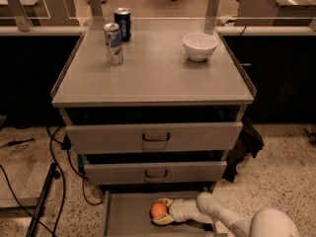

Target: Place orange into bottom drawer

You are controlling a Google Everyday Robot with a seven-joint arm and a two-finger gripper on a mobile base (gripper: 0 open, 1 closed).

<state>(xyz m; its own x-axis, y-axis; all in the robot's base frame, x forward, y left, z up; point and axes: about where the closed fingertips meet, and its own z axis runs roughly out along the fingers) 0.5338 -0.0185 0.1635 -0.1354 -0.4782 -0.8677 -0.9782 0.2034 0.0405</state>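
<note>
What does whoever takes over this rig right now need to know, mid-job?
Gripper: low inside the open bottom drawer, reaching in from the right, closed on the orange.
Orange: over the drawer floor, near its middle. I cannot tell whether it touches the floor.
Done: orange grasped and brought into the drawer.
Left: release the orange, then withdraw the arm without nudging it.
On the cabinet top: silver can, dark can, white bowl.
</note>
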